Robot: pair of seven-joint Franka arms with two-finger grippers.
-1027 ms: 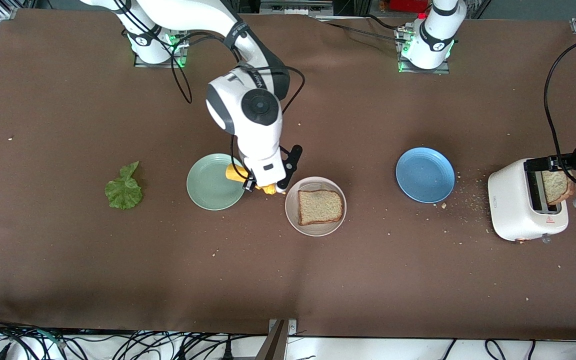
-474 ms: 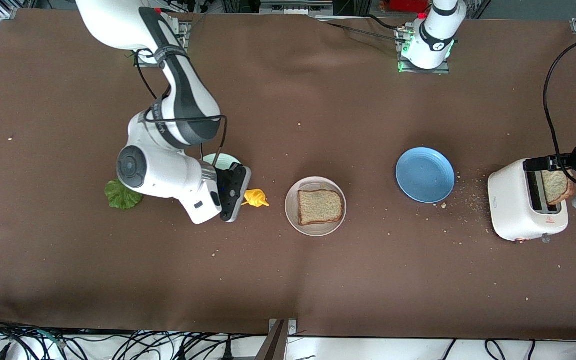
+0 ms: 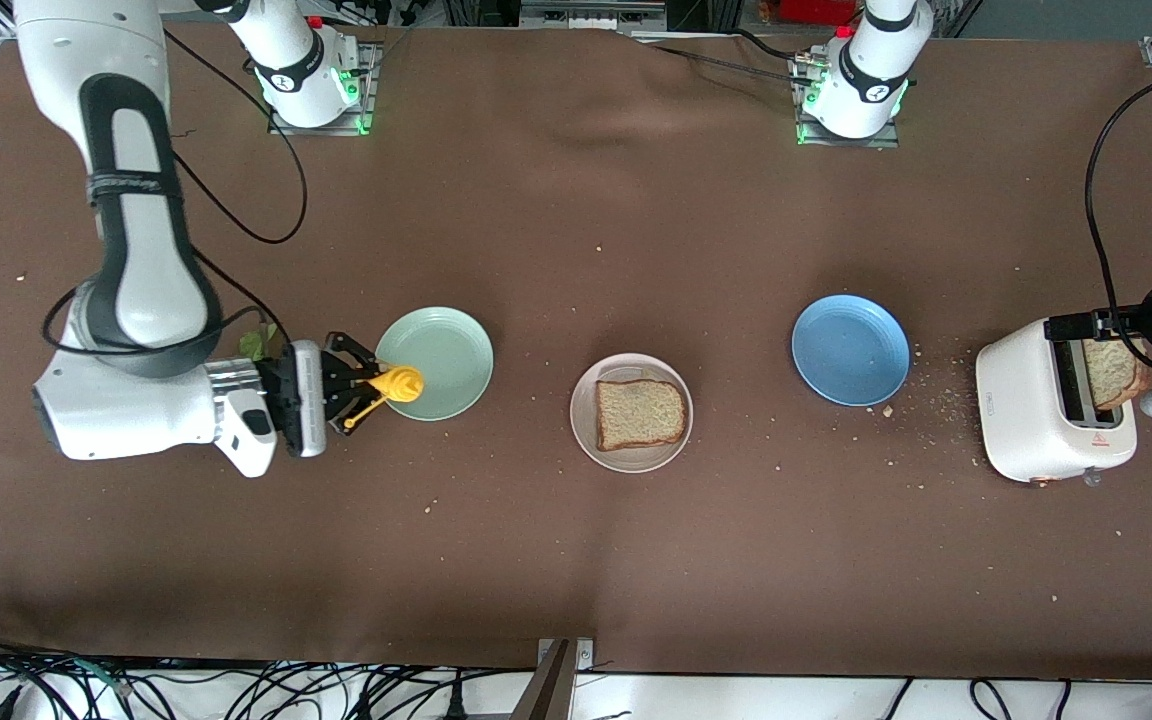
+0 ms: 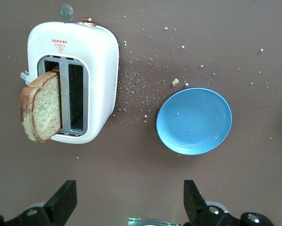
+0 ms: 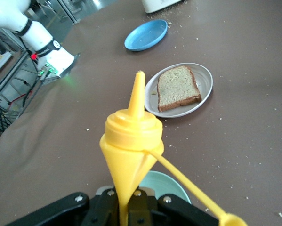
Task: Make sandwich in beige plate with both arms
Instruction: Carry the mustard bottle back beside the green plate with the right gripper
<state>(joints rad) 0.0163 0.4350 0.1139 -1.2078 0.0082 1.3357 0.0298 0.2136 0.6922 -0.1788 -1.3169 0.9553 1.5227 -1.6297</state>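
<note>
Since half a second ago the right arm (image 3: pixel 136 300) has swung toward its own end of the table, and the right gripper (image 3: pixel 361 383) with the yellow bottle (image 3: pixel 391 386) has come from beside the beige plate (image 3: pixel 586 440) to the edge of the green plate (image 3: pixel 446 345).

Front view: the right gripper lies level, closed on the bottle, whose nozzle points toward the green plate. The lettuce (image 3: pixel 256 343) is mostly hidden under the right wrist. The beige plate is well apart from this gripper, toward the left arm's end, between the green plate and the blue plate (image 3: pixel 850 349), and a little nearer to the camera than both. One bread slice (image 3: pixel 640 414) lies flat in it. The toaster (image 3: pixel 1036 420) stands at the left arm's end, and the left gripper (image 3: pixel 1101 325) is over it; a second slice (image 3: pixel 1111 372) stands out of its slot.

Left wrist view: the left gripper (image 4: pixel 129 202) is wide open, its fingers (image 4: pixel 63 200) spread and holding nothing. The second slice (image 4: pixel 41 107) leans out of the toaster (image 4: pixel 100 56), with the blue plate (image 4: pixel 194 121) and crumbs (image 4: pixel 141 84) beside it.

Right wrist view: the bottle (image 5: pixel 130 146) sits firmly in the right gripper (image 5: pixel 129 207), its loose cap hanging on a strap. The beige plate (image 5: pixel 204 89) with its slice (image 5: pixel 177 88) lies apart from the nozzle, and the blue plate (image 5: pixel 146 35) lies apart from both.
</note>
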